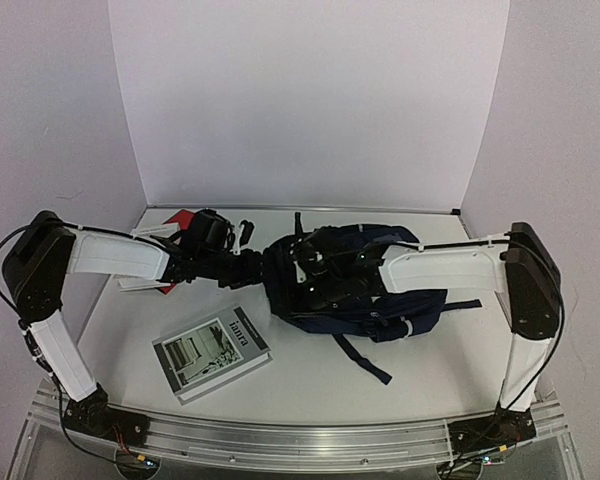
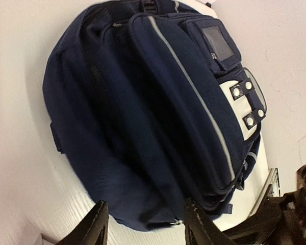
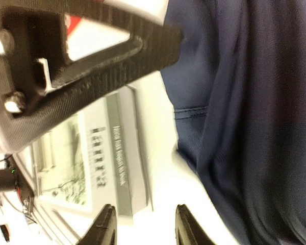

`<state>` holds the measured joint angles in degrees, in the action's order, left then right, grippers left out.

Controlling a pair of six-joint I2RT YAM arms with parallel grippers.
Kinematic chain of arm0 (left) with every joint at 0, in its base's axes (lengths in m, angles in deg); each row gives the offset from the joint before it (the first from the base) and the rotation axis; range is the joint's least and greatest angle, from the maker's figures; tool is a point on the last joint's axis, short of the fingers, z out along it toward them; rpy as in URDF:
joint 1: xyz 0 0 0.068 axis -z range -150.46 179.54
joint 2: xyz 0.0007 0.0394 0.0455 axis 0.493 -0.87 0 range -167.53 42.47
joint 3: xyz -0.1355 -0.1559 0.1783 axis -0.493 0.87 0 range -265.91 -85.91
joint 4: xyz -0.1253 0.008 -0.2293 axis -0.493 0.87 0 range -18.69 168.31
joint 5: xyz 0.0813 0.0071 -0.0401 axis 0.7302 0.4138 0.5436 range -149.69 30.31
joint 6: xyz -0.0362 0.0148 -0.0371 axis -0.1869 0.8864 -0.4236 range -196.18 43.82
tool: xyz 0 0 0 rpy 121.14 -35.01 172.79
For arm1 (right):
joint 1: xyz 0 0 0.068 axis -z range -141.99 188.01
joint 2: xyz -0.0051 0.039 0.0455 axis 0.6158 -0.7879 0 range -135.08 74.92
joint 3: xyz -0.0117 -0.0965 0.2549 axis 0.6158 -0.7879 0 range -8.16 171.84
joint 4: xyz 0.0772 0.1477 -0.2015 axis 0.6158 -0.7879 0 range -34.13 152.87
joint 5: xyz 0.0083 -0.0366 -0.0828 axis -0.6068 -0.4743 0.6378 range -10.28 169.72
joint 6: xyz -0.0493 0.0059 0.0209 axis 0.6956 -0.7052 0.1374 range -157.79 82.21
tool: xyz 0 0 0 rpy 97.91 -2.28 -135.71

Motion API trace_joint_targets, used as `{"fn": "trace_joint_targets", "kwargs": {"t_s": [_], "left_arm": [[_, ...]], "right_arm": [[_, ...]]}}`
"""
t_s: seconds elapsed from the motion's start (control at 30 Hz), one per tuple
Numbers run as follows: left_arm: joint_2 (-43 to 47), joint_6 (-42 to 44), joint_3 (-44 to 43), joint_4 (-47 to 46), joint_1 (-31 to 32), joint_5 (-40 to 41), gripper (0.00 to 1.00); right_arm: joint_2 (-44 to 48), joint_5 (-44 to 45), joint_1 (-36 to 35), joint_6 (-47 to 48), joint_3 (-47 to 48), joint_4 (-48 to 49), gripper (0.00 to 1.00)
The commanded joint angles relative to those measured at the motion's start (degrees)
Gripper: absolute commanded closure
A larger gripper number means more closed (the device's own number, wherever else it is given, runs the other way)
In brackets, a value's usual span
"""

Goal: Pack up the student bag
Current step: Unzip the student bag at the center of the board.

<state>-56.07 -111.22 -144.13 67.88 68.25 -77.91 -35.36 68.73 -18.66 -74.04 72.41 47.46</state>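
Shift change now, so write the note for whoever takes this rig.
Left tool: open, at the student bag edge, holding nothing.
Right tool: open, empty, over the left part of the bag.
Bag lies centre; grey book lies flat outside it, front left.
Done: no book visibly packed.
Left: get the grey book into the bag.

A grey book (image 1: 212, 357) lies flat on the white counter (image 1: 310, 385), towards the front left, cover up and turned at a slant. Its cover carries a black-and-white picture and a dark title; the grey spine bears a line of small print. At the far left lies something red and white (image 1: 170, 225), partly hidden and too unclear to name. Plain white panels (image 1: 300, 100) close the back and sides. A ribbed metal rail (image 1: 300, 440) runs along the near edge.
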Motion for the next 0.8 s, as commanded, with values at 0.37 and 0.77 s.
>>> {"fn": "trace_joint_targets", "kwargs": {"t_s": [0.37,0.77], "left_arm": [[7.95,9.82,8.34,-1.41,11.51,7.61,0.46],[-4.11,6.18,5.55,-6.29,16.89,11.21,0.55]], "right_arm": [[17.59,10.98,3.97,0.34,-10.89,2.74,0.41],[18.05,11.00,4.43,-0.06,-11.45,2.84,0.41]]}}
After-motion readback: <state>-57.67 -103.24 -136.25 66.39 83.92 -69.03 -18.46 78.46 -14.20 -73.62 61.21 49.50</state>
